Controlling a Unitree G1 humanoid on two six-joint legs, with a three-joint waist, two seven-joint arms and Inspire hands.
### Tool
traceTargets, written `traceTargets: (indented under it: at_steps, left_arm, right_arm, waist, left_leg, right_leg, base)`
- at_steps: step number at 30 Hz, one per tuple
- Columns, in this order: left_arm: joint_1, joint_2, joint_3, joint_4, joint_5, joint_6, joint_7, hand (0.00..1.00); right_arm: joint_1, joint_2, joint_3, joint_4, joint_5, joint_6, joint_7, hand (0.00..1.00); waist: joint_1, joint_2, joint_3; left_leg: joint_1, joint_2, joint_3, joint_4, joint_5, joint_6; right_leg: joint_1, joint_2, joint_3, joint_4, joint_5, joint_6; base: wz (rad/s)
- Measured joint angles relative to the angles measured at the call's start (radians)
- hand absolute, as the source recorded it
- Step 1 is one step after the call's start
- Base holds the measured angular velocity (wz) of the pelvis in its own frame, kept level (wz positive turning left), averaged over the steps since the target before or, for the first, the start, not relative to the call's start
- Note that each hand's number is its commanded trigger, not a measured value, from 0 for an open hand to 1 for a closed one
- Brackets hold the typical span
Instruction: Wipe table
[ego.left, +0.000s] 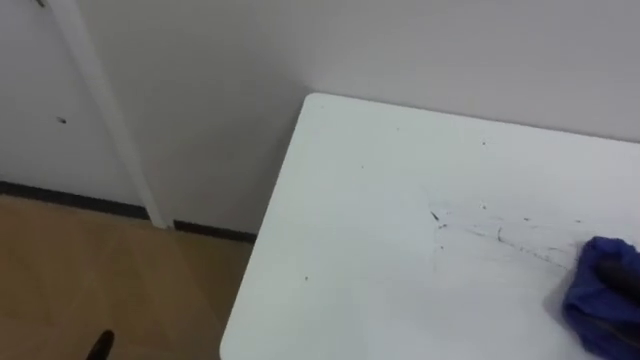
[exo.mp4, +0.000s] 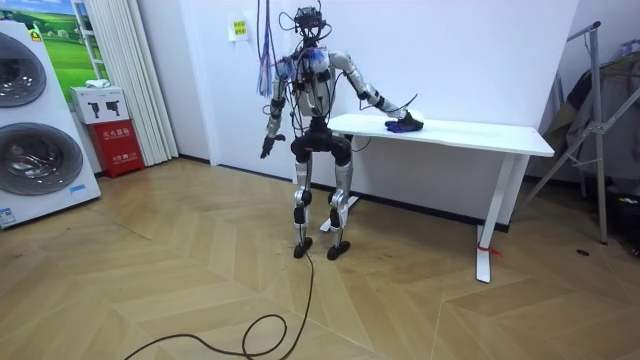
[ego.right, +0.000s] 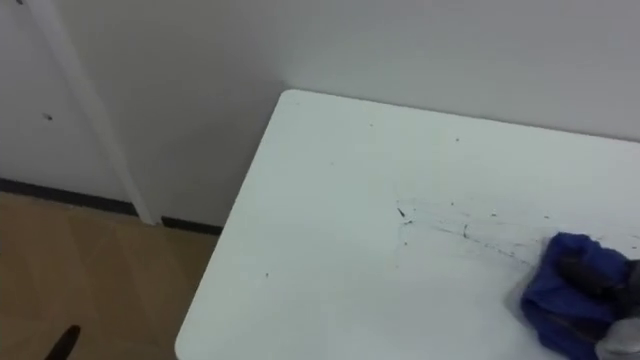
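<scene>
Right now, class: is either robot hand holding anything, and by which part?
The right robot hand lies on the blue cloth on the table, but a grip cannot be told. The left robot hand hangs beside the body.

Soft, even light falls on the white table (ego.left: 400, 250) in the eye views, and its top is uniformly bright. The wall (ego.left: 200, 100) behind it is a shade dimmer, darkening gently toward the skirting. The blue cloth (ego.right: 565, 285) shows dark shaded folds. The room view is brightly lit. The wooden floor (exo.mp4: 150, 270) carries a mild sheen, and a faint, soft-edged shadow lies beneath the table.
</scene>
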Motion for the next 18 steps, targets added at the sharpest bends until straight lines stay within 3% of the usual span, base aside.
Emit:
traceTargets:
  at_steps: [1,3,4,5,6,7,8,9,11,13,17,18]
  left_arm:
    - [-0.005,-0.009,-0.007,0.001,-0.009,0.0,0.002,0.0]
    - [-0.035,-0.047,-0.06,0.021,-0.02,0.005,0.005,0.0]
    - [-0.048,-0.055,-0.078,0.033,-0.021,0.009,0.005,0.0]
    - [-0.075,-0.075,-0.106,0.056,-0.018,0.016,0.004,0.0]
    - [-0.097,-0.096,-0.117,0.062,-0.016,0.026,0.001,0.0]
    - [-0.113,-0.105,-0.118,0.068,-0.016,0.026,0.0,0.0]
    - [-0.149,-0.12,-0.128,0.078,-0.018,0.025,-0.007,0.0]
    - [-0.177,-0.135,-0.147,0.076,-0.018,0.024,-0.017,0.0]
    - [-0.191,-0.151,-0.19,0.072,-0.021,0.021,-0.023,0.0]
    - [-0.173,-0.151,-0.204,0.067,-0.039,0.03,-0.024,0.0]
    - [-0.134,-0.141,-0.191,0.067,-0.04,0.058,-0.011,0.0]
    - [-0.129,-0.133,-0.183,0.067,-0.04,0.058,-0.011,0.0]
  right_arm:
    - [-0.02,0.004,0.02,-0.001,0.001,0.022,-0.002,1.0]
    - [-0.087,0.055,0.149,-0.069,-0.004,0.125,0.002,1.0]
    - [-0.105,0.074,0.197,-0.097,-0.021,0.146,0.015,1.0]
    - [-0.152,0.126,0.305,-0.173,-0.082,0.194,0.045,1.0]
    - [-0.212,0.194,0.415,-0.243,-0.16,0.214,0.094,1.0]
    - [-0.248,0.226,0.461,-0.266,-0.203,0.215,0.116,1.0]
    - [-0.329,0.296,0.543,-0.277,-0.257,0.203,0.159,1.0]
    - [-0.393,0.346,0.576,-0.276,-0.283,0.176,0.194,1.0]
    - [-0.453,0.369,0.582,-0.269,-0.285,0.156,0.229,1.0]
    - [-0.476,0.367,0.567,-0.262,-0.284,0.155,0.236,1.0]
    - [-0.424,0.319,0.489,-0.144,-0.272,0.135,0.23,1.0]
    - [-0.382,0.308,0.425,-0.144,-0.228,0.086,0.208,1.0]
  waist:
    - [0.007,0.002,0.0003]
    - [0.036,0.007,0.0014]
    - [0.042,0.009,0.0032]
    - [0.055,0.008,0.0031]
    - [0.057,0.003,0.0022]
    - [0.058,0.0,0.0086]
    - [0.068,-0.004,0.0218]
    - [0.092,-0.008,0.03]
    - [0.13,-0.01,0.0299]
    - [0.159,-0.01,0.0296]
    - [0.167,-0.012,0.0283]
    - [0.157,-0.012,0.0282]
  left_leg:
    - [0.003,0.001,0.01,-0.004,0.0,0.0]
    - [0.004,0.004,0.027,-0.008,0.001,-0.004]
    - [0.001,0.005,0.034,-0.006,0.002,-0.006]
    - [-0.008,0.007,0.043,-0.006,0.006,-0.011]
    - [-0.023,0.009,0.046,-0.006,0.01,-0.017]
    - [-0.029,0.009,0.046,-0.006,0.014,-0.02]
    - [-0.041,0.007,0.044,-0.006,0.022,-0.027]
    - [-0.055,0.01,0.039,-0.005,0.028,-0.035]
    - [-0.076,0.01,0.004,-0.004,0.045,-0.039]
    - [-0.092,0.009,-0.022,-0.005,0.052,-0.043]
    - [-0.112,0.005,-0.043,0.008,0.053,-0.044]
    - [-0.114,0.007,-0.043,0.01,0.053,-0.044]
  right_leg:
    - [-0.002,0.002,0.011,0.001,0.0,0.0]
    - [-0.033,0.01,0.05,0.032,0.004,-0.007]
    - [-0.043,0.012,0.053,0.04,0.005,-0.012]
    - [-0.071,0.015,0.063,0.056,0.009,-0.022]
    - [-0.095,0.02,0.068,0.062,0.016,-0.032]
    - [-0.103,0.021,0.069,0.068,0.016,-0.037]
    - [-0.116,0.024,0.069,0.07,0.017,-0.045]
    - [-0.126,0.028,0.065,0.065,0.018,-0.052]
    - [-0.133,0.025,0.036,0.054,0.015,-0.057]
    - [-0.136,0.017,0.001,0.05,0.01,-0.059]
    - [-0.126,0.003,-0.044,0.032,-0.003,-0.05]
    - [-0.125,0.003,-0.05,0.032,-0.005,-0.046]
  base:
    - [-0.45]
    - [-0.62]
    - [-0.65]
    - [-0.59]
    - [-0.5]
    - [-0.17]
    - [0.09]
    - [0.2]
    - [0.62]
    - [0.65]
    - [0.38]
    - [0.12]
